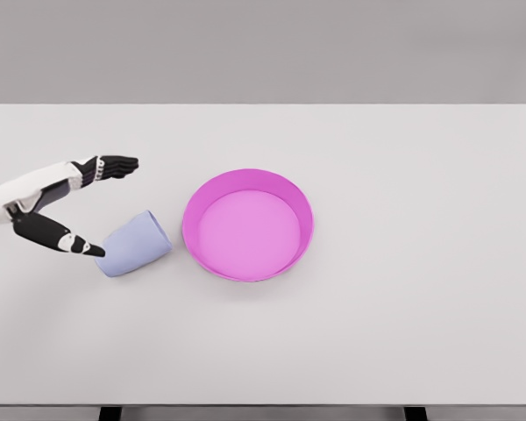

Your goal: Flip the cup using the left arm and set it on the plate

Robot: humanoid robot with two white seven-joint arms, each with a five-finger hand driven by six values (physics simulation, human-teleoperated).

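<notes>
1. The left robot hand (70,206) is spread open, thumb tip touching the pale blue plastic cup (134,244).
2. The cup lies on its side on the white counter (403,289), just beside the round pink plate (248,224).

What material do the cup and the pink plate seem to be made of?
Cup: probably matte plastic; uniform pale lavender, no shine, lying on its side. Plate: probably plastic too; uniform magenta, smooth raised wall, no pattern. Being a simulator render, neither material is certain.
</notes>
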